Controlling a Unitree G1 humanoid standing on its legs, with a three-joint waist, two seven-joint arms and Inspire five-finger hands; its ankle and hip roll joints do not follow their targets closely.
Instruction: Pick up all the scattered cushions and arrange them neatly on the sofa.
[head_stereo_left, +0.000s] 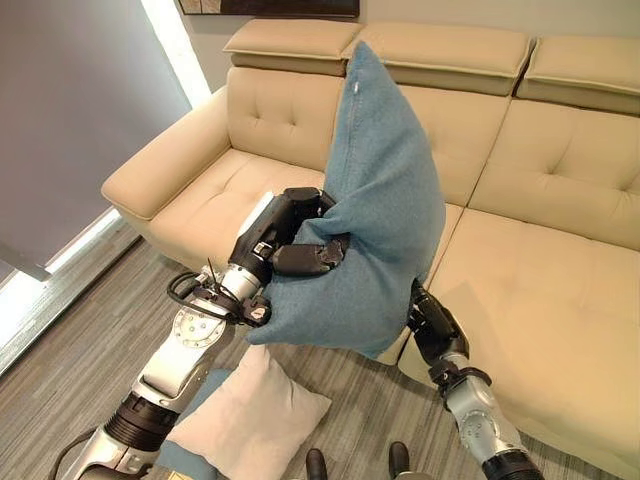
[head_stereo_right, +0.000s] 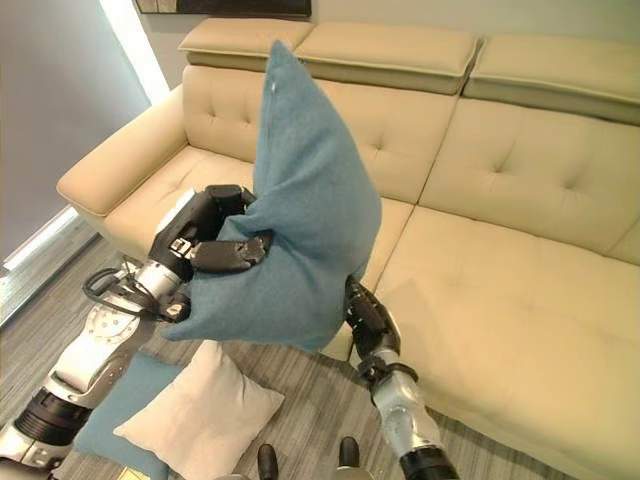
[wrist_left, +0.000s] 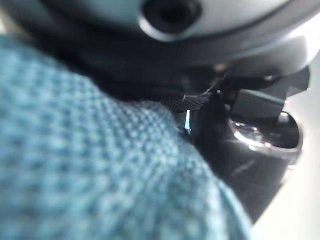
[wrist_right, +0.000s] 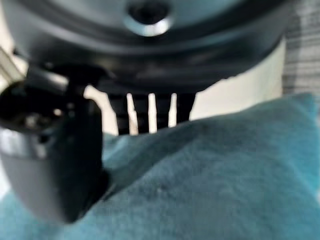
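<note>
Fingertips of left robot hand (head_stereo_left: 300, 240) buried in folds of blue cushion (head_stereo_left: 380, 220). Right robot hand (head_stereo_left: 432, 322) at 5 o'clock of that cushion, fingers tucked behind the fabric, grip unreadable. White cushion (head_stereo_left: 250, 420) on floor (head_stereo_left: 60, 360) just right of left arm; a blue piece under it, mostly covered. Sofa (head_stereo_left: 540, 270) cut by right edge. Wrist views blurred, weave and hand parts.

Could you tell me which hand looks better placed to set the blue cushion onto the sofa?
Probably the left hand: it clamps the blue cushion at mid-height over the sofa seat, while the right hand only props its lower edge.
</note>
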